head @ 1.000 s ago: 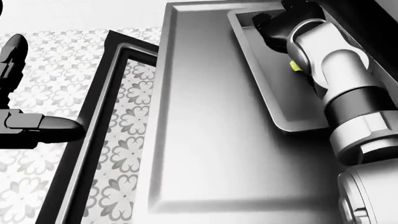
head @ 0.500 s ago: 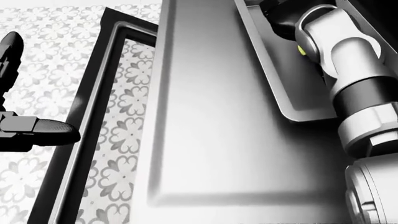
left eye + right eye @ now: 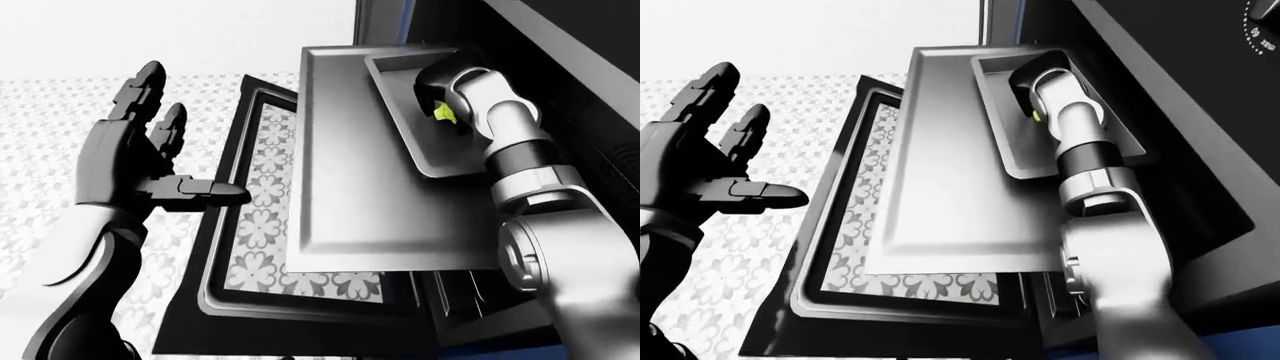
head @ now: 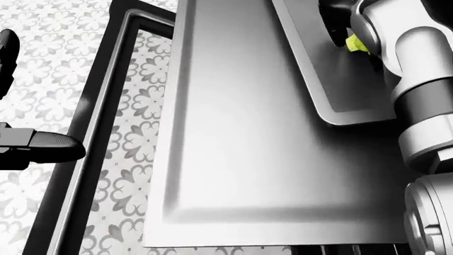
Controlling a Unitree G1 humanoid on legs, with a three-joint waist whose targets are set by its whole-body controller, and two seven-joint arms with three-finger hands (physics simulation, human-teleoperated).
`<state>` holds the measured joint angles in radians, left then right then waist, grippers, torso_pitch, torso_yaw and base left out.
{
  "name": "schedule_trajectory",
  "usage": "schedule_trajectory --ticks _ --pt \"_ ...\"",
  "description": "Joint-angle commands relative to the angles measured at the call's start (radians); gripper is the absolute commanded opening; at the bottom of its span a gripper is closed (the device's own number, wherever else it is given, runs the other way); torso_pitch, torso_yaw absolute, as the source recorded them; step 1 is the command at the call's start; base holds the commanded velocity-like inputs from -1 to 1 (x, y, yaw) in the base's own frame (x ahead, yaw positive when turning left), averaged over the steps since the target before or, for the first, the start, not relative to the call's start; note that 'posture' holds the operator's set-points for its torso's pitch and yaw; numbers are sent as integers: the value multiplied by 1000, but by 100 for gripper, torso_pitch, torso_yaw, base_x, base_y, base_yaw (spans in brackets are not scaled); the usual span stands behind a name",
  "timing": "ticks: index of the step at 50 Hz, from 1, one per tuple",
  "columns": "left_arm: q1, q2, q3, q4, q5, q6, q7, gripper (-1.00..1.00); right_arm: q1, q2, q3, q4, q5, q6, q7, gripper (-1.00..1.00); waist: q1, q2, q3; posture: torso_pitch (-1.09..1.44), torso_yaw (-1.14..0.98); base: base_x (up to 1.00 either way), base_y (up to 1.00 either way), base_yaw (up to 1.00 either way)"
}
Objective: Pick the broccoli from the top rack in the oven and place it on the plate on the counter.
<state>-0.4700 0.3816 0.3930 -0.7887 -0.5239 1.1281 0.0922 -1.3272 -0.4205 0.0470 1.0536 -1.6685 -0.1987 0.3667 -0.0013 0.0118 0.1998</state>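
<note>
The right hand (image 3: 432,84) reached into the tray (image 3: 400,124) at the broccoli (image 3: 444,113); its grip could not be told. At nine o'clock, the left hand (image 3: 135,161) was spread, empty.

The tray (image 3: 425,142) walls hem the right hand (image 3: 432,82) around the broccoli (image 3: 444,113) — the big sheet (image 3: 360,187) beside it lies bare, the left hand (image 3: 130,150) well apart.

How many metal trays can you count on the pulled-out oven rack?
2: a large flat tray fills the middle of the left-eye view; a smaller, deeper tray lies at its upper right, where the right hand reaches the broccoli. Others may be hidden.
</note>
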Motion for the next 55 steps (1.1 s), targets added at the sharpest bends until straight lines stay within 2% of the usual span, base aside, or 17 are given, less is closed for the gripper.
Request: schedule_trajectory --ticks 1,3,5,10,22,27,32,43,44,45,49,53,55 --pt "-17 15 13 -18 -4 -35 4 100 -26 -10 -3 -10 -1 2 7 -67 -2 2 -30 27 0 0 0 0" --pt "-17 18 16 -18 -11 -34 7 100 -29 -9 -3 -14 1 1 8 -91 -2 3 -31 27 0 0 0 0" --pt "-16 21 14 -16 -13 -38 9 100 -34 -9 -4 -21 3 -2 12 -100 -2 4 -31 27 0 0 0 0" --pt "-1 20 1 -20 -11 -53 18 100 -51 2 -7 -58 14 -12 32 -100 -4 6 -30 27 0 0 0 0" --pt "5 28 7 -34 -2 -52 1 100 -117 41 -12 -109 50 -43 38 -100 -12 10 -18 27 0 0 0 0" --pt "-2 28 19 -41 -9 -37 3 100 -122 49 -14 -156 63 -58 64 -100 -11 9 -24 23 0 0 0 0" --pt "-1 31 18 -38 -10 -37 6 100 -115 65 -18 -213 81 -66 91 -100 -10 6 -44 18 0 0 0 0" --pt "-28 45 41 -46 -46 -1 26 100 -90 85 -33 -372 139 -88 178 -100 -6 8 -102 7 0 0 0 0" --pt "-29 47 41 -46 -50 0 28 100 -93 89 -34 -383 144 -89 184 -100 -3 15 -132 6 0 -12 0 0" --pt "-30 48 43 -47 -54 2 31 100 -93 89 -33 -390 145 -91 188 -100 -7 16 -149 5 0 -12 0 0" --pt "-22 54 44 -44 -61 -8 33 100 -97 96 -39 -437 165 -94 223 -100 -9 25 -175 1 0 -21 0 0" --pt "-29 62 53 -48 -80 1 44 100 -102 100 -42 -457 182 -90 234 -100 -12 31 -192 0 0 -40 5 0" --pt "-34 66 57 -50 -90 9 51 100 -102 101 -41 -467 186 -92 240 -100 -12 27 -191 0 0 -54 7 0"
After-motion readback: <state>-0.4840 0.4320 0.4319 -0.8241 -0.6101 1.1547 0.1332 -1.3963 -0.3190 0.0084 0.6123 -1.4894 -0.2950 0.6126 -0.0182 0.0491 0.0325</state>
